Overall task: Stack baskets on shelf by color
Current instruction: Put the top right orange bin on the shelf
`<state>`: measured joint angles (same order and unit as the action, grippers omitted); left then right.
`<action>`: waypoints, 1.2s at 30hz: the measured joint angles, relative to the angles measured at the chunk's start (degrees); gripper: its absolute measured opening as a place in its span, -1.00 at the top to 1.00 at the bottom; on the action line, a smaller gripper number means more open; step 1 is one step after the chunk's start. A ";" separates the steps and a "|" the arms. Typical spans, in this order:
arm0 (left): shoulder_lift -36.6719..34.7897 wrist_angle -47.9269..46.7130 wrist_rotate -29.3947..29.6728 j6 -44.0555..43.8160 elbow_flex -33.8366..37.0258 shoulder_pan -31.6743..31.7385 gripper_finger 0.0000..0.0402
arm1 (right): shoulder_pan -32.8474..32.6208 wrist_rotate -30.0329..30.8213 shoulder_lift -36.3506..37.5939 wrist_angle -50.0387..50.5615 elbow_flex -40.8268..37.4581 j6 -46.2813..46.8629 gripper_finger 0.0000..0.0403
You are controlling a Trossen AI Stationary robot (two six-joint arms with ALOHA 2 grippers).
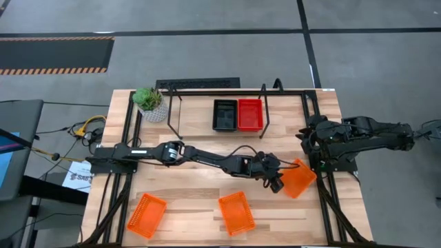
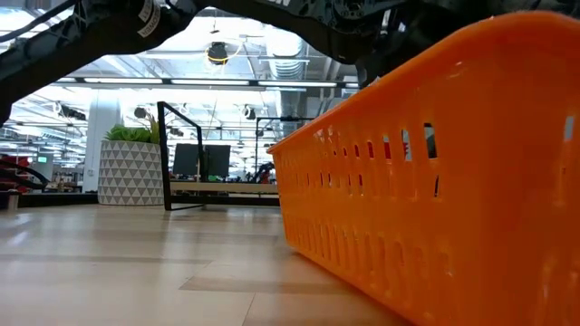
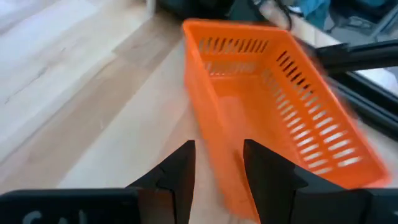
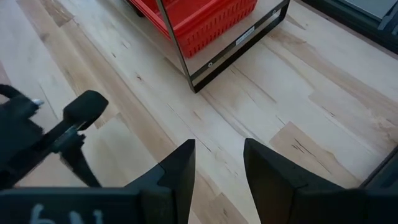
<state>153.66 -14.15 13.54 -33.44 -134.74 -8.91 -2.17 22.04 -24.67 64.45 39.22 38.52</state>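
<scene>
While the left gripper [image 1: 275, 180] sits mid-right in the high view, fingers are still open at the rim of an orange basket [image 1: 299, 178]; two more orange baskets [image 1: 147, 214] lie lower left & center. Shelf [image 1: 217, 103] top center holds black basket [image 1: 224, 114] + red basket [image 1: 250, 114]. Right gripper [image 4: 217, 163], right wrist view: fingers narrowly apart, holding nothing.

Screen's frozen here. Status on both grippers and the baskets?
Left gripper still open at the right-hand orange basket's wall. Right gripper open, idle at the table's right edge. Black basket and red basket on shelf. Nothing blocking.
</scene>
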 joint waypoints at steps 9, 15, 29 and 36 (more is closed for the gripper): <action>0.35 0.83 -1.26 -0.20 0.04 0.07 0.40 | 0.00 0.00 -0.01 -0.04 0.00 0.00 0.21; 0.33 -3.57 -3.43 -0.29 0.04 0.05 0.57 | 0.00 0.02 0.00 -0.08 0.00 0.00 0.21; -0.01 0.92 -4.18 -4.91 0.04 0.07 0.99 | 0.00 0.07 0.00 -0.10 0.00 -0.02 0.21; -2.89 0.65 -4.66 -10.35 -0.17 0.20 0.99 | 0.00 0.09 -0.02 -0.11 0.00 -0.02 0.21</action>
<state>150.77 -13.50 8.88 -43.79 -134.91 -8.71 -2.17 22.13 -24.69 64.34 39.22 38.50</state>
